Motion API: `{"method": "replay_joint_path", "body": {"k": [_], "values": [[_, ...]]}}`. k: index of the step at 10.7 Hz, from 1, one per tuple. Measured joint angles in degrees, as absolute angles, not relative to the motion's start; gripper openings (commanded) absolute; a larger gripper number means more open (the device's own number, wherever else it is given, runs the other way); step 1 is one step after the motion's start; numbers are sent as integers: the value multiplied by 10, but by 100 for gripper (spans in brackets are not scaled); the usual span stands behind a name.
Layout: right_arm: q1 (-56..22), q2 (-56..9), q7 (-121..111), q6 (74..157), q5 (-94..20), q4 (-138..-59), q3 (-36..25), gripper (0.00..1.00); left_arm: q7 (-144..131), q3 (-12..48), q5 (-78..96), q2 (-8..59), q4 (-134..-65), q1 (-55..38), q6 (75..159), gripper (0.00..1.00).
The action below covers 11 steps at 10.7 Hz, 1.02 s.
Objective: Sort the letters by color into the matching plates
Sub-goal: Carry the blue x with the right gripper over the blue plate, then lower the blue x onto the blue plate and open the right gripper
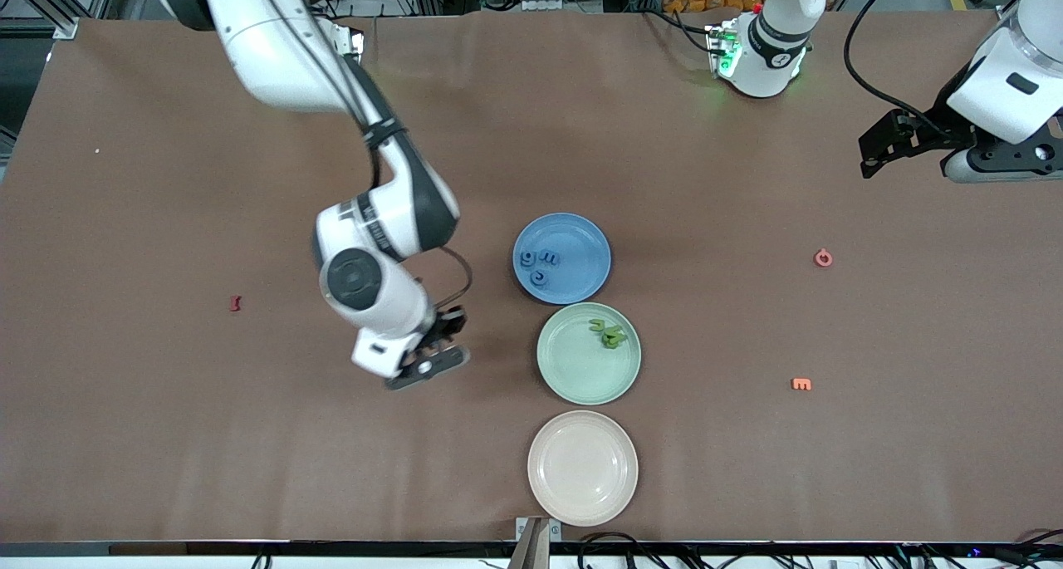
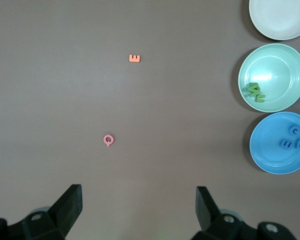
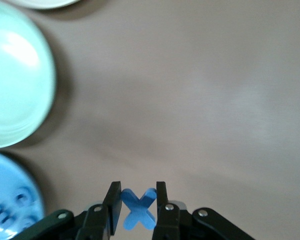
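Note:
My right gripper (image 1: 451, 323) is shut on a blue letter X (image 3: 138, 207), gripped between both fingers. It is over bare table, toward the right arm's end from the plates. The sky blue plate (image 1: 581, 245) holds three blue letters (image 1: 541, 265). The mint green plate (image 1: 573, 370) is nearer the front camera and holds a small heap of green letters (image 1: 608, 333). Both plates also show in the right wrist view, the green (image 3: 15, 75) and the blue (image 3: 10, 200). My left gripper (image 2: 139, 200) is open and empty, and waits high near the left arm's end of the table (image 1: 880, 149).
A beige plate (image 1: 582, 468) lies nearest the front camera, in line with the other two. A pink letter Q (image 1: 822, 257) and an orange letter E (image 1: 800, 384) lie toward the left arm's end. A red letter (image 1: 235, 304) lies toward the right arm's end.

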State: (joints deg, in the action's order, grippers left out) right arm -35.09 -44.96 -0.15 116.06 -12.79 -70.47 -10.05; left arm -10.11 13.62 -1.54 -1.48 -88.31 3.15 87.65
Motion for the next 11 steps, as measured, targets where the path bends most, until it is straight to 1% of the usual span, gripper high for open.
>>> {"method": "replay_joint_path", "body": {"k": [3,7,8,9,10,11], "values": [[-425,-455,-1,1158,-124,-706,-99,22,-101,135,-15,-15,-883,34,876,100],[-492,-473,0,1162,-123,-708,-81,22,-101,134,-14,-15,-883,38,876,100],[-502,-479,0,1168,-122,-708,-71,30,-101,134,-13,-15,-883,38,876,100],[-513,-483,1,1171,-119,-708,-67,91,-101,134,-12,-15,-883,38,876,100],[-519,-484,1,1171,-116,-708,-64,100,-101,134,-12,-15,-883,38,876,100],[-521,-486,3,1175,-115,-708,-64,100,-101,134,-11,-15,-883,38,876,100]]}}
